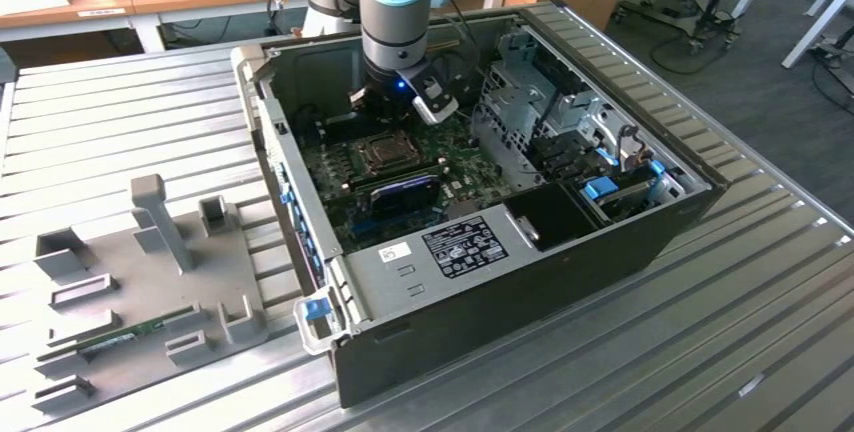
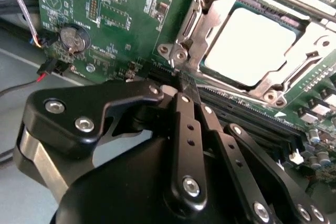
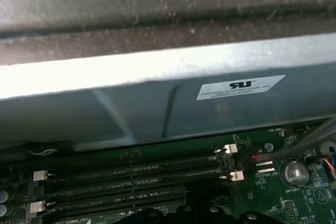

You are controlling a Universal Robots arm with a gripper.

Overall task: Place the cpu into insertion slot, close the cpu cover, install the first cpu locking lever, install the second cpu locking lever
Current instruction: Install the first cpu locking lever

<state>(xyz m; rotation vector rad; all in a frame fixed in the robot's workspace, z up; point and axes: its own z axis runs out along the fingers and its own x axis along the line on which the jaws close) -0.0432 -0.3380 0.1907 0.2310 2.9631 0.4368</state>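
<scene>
The cpu (image 2: 251,43) lies flat in the insertion slot (image 2: 310,85) with the silver cpu cover (image 2: 210,11) framing its pale face. The gripper (image 2: 185,83) hangs just beside the socket's corner, fingers (image 2: 178,109) pinched together on nothing. The cover looks thin, stiff and springy, best handled at its edge, never the fragile chip.

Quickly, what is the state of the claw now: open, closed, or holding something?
Claw: closed, holding nothing visible, beside the cpu cover, which is down over the cpu.
</scene>
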